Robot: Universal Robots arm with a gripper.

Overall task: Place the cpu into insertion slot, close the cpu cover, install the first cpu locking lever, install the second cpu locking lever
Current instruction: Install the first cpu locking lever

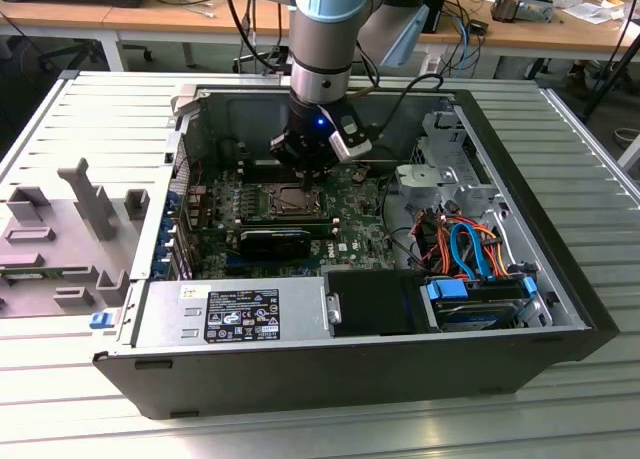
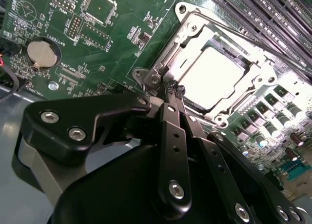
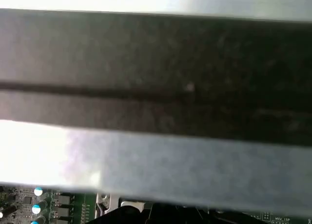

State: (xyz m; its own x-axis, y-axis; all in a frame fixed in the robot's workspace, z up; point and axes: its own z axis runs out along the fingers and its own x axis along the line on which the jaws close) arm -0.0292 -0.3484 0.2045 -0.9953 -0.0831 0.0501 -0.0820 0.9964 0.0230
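The cpu (image 2: 210, 73) lies seated in the insertion slot (image 2: 229, 109), its pale metal top glaring under the light, and the cpu cover (image 2: 191, 36) is folded down flat around it, framing the chip on all sides. In the exterior view the same socket (image 1: 290, 201) sits at the middle of the motherboard (image 1: 350, 224), inside the open computer case (image 1: 520, 349) that lies on its side on the ribbed metal table (image 1: 60, 109).

The gripper (image 2: 171, 87) stands at the socket's corner, beside the hinge bracket (image 2: 148, 77) of the cover; its fingers (image 2: 170, 131) run together to a narrow tip, pressed closed with nothing visibly pinched between them. In the exterior view the gripper (image 1: 300, 161) hangs straight down from the arm (image 1: 325, 39), just behind the socket.

Judged from this state, placement and cover closing look complete, and the work in hand is the locking levers. A thin silver rod (image 2: 234, 36) runs along the cover's far edge; whether it is latched cannot be told.

To do this step well, the closed tip should bear on the lever alone, not on the cover or chip, pushing down and then sideways so the lever tucks under its retaining hook. The row of capacitors (image 2: 273, 112) and the memory slots (image 2: 282, 19) lie near the socket, so sweeping motion should stay tight.
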